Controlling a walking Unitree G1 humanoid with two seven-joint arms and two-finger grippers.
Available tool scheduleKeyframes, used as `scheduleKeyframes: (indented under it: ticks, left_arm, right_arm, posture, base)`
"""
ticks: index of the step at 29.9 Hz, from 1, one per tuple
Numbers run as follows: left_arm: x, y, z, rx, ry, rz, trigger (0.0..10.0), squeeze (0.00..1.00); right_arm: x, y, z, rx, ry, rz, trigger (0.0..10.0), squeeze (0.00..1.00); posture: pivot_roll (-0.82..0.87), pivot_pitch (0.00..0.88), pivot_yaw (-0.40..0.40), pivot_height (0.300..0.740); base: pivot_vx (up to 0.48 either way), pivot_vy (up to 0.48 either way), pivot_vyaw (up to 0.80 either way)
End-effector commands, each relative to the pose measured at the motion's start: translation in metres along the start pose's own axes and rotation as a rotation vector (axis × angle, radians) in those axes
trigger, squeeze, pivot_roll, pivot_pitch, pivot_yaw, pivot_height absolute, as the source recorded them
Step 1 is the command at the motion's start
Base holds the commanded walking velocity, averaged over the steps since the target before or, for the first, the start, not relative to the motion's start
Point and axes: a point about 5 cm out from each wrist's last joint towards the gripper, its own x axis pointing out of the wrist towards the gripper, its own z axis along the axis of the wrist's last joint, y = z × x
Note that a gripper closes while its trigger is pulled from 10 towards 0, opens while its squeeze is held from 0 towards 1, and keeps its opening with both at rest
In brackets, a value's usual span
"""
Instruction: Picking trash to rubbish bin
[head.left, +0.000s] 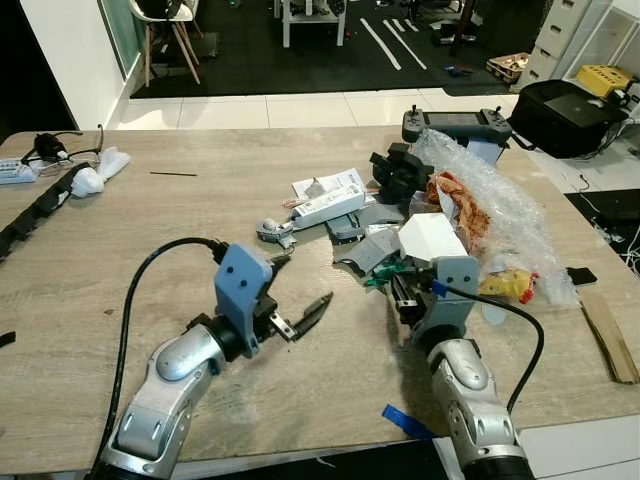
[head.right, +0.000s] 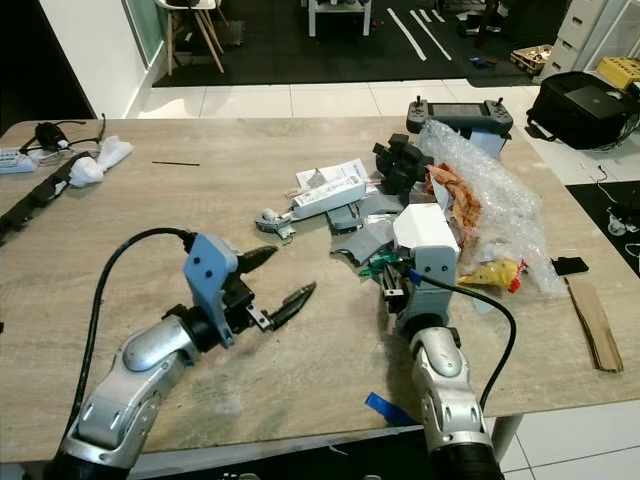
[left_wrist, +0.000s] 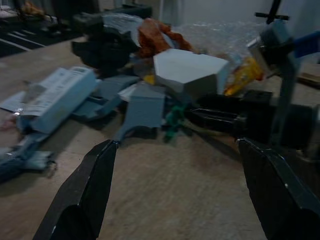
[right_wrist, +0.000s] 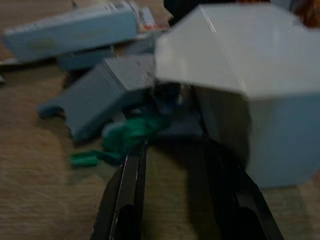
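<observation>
A pile of trash lies on the wooden table (head.left: 200, 230): a white box (head.left: 430, 237), grey plastic pieces (head.left: 372, 250), a small green piece (head.left: 380, 277), a long white carton (head.left: 328, 205), bubble wrap (head.left: 505, 195) and an orange-brown wrapper (head.left: 462, 200). My left gripper (head.left: 300, 288) hovers open over bare wood, left of the pile, with nothing between its fingers. My right gripper (head.left: 403, 293) lies low at the pile's near edge. Its fingers (right_wrist: 125, 200) stand apart, pointing at the green piece (right_wrist: 132, 131) beside the white box (right_wrist: 240, 55).
A black remote controller (head.left: 455, 122) and a black lumpy object (head.left: 398, 172) sit behind the pile. A yellow wrapper (head.left: 505, 283) and a cardboard strip (head.left: 610, 335) lie at the right. Crumpled white tissue (head.left: 98, 170) and cables lie far left. Blue tape (head.left: 405, 420) marks the near edge.
</observation>
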Motion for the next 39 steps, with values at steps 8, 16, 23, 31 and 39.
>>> scheduleKeyframes:
  ticks: [8, 16, 23, 31, 39]
  left_arm:
    - [-0.004, -0.001, 0.000, 0.014, 0.018, -0.008, 10.0, 0.00]
    - [-0.008, 0.001, 0.002, 0.018, 0.027, -0.005, 10.0, 0.00]
    - [-0.009, 0.000, 0.002, 0.014, 0.027, -0.013, 10.0, 0.00]
    - [-0.010, 0.000, 0.002, 0.012, 0.030, -0.011, 10.0, 0.00]
    - [-0.011, 0.001, 0.003, 0.015, 0.035, 0.000, 10.0, 0.00]
  right_arm:
    - [0.007, -0.007, -0.008, 0.008, 0.011, 0.005, 10.0, 1.00]
    - [0.016, 0.002, -0.001, 0.035, -0.030, 0.071, 10.0, 1.00]
    - [0.017, 0.013, 0.012, 0.032, -0.101, 0.130, 10.0, 1.00]
    - [0.019, 0.011, 0.016, 0.035, -0.125, 0.122, 10.0, 0.09]
    - [0.026, 0.009, 0.010, 0.042, -0.101, 0.136, 10.0, 0.00]
  posture:
    - [-0.04, 0.124, 0.021, 0.740]
    - [-0.03, 0.124, 0.023, 0.740]
    - [-0.02, 0.128, 0.026, 0.740]
    - [-0.02, 0.136, 0.030, 0.740]
    - [-0.01, 0.162, 0.039, 0.740]
  base:
    - [0.000, 0.000, 0.00]
    - [0.000, 0.000, 0.00]
    - [0.000, 0.000, 0.00]
    - [0.000, 0.000, 0.00]
    - [0.000, 0.000, 0.00]
